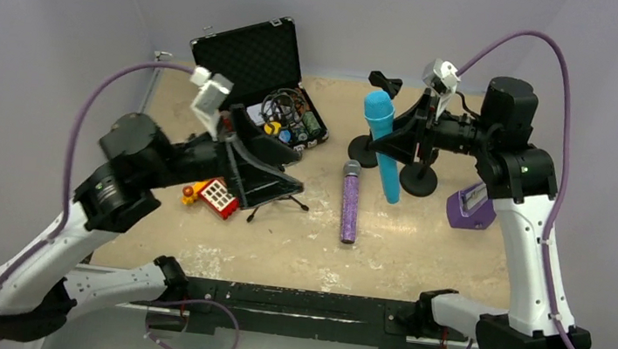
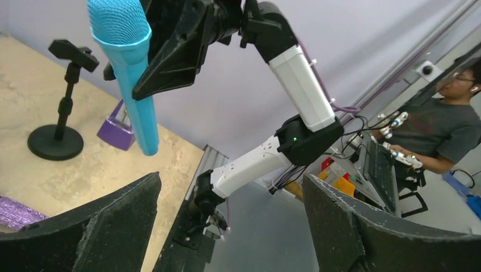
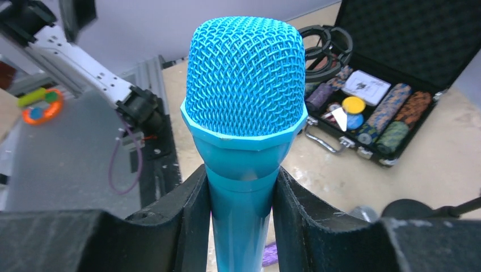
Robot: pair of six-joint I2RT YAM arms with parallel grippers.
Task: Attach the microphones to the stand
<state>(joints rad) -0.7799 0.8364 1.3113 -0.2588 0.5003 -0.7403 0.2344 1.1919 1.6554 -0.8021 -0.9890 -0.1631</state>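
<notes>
Overhead, the right hand (image 1: 386, 145) holds the blue microphone (image 1: 377, 112) above the table (image 1: 436, 259) near the stands (image 1: 418, 181), while the purple microphone (image 1: 349, 204) lies flat. From the left wrist, the left hand (image 2: 227, 222) gapes wide and empty. The right wrist shows the fingers (image 3: 182, 221) pinching the blue neck.

The blue microphone (image 1: 386, 170) hangs nearly upright in the air, mesh head up, its handle clamped between the right fingers (image 3: 184, 226), near a black stand (image 1: 418, 182). The glittery purple microphone (image 1: 349, 204) lies flat on the counter (image 1: 420, 249), silver head pointing to the far side
</notes>
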